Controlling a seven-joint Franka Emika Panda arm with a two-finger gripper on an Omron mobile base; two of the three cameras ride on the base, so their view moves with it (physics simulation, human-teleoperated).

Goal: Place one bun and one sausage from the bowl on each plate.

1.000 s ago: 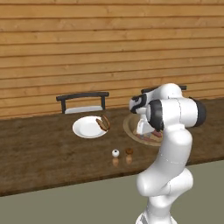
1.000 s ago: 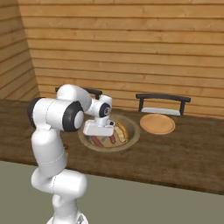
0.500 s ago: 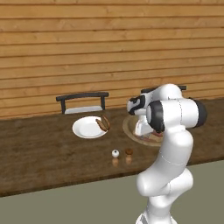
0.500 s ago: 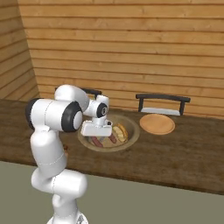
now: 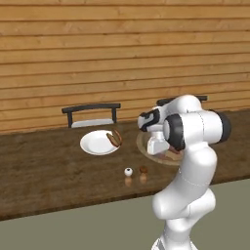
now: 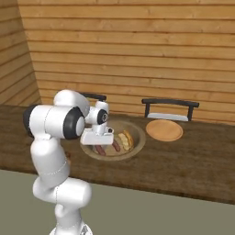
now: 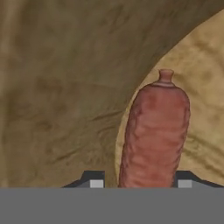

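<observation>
The tan bowl (image 6: 136,137) sits on the dark counter and holds several sausages (image 6: 116,146) and buns (image 6: 126,138). My gripper (image 6: 97,143) reaches down into the bowl's left side. In the hand view one red-brown sausage (image 7: 155,135) lies on the bowl floor between the two fingertips (image 7: 95,183) of my gripper (image 7: 139,183). The right tip is at its side and the left tip stands a small gap away. The white plate (image 5: 93,145) lies left of the bowl (image 5: 142,144), with a bun (image 5: 114,138) on its right edge.
A flat tan round plate (image 6: 164,130) lies right of the bowl, in front of a dark rack (image 6: 170,106). Another dark rack (image 5: 91,113) stands behind the white plate. Two small shakers (image 5: 128,172) (image 5: 143,170) stand near the counter's front edge.
The jaws have narrowed from wide apart to close around the sausage in the bowl. The hand has stayed low in the bowl.
</observation>
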